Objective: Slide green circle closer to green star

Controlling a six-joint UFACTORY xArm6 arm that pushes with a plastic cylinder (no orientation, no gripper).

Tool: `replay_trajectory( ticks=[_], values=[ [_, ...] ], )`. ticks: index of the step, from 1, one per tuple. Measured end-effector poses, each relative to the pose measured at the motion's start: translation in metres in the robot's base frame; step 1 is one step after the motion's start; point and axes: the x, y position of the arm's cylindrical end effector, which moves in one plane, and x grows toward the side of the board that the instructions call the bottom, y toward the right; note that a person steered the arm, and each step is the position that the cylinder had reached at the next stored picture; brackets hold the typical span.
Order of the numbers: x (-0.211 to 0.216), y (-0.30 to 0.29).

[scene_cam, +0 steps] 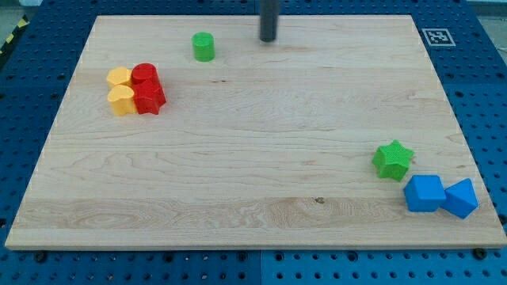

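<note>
The green circle (203, 46) stands near the view's top, left of centre, on the wooden board (253, 127). The green star (393, 159) lies far off at the view's lower right. My tip (268, 39) is near the board's top edge, to the right of the green circle with a clear gap between them. It touches no block.
Two blue blocks (425, 193) (461, 198) sit just below and right of the green star, near the board's right corner. A cluster of two yellow blocks (120, 77) (122, 100) and two red blocks (145, 75) (149, 98) sits at the view's left.
</note>
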Motion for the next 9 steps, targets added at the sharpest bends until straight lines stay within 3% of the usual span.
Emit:
replay_trajectory(
  ticks=[1,2,3,6,9],
  values=[
    [-0.025,-0.084],
    [-0.020,-0.152],
    [-0.010,-0.164],
    [0.018,-0.101],
    [0.047,-0.088]
  ],
)
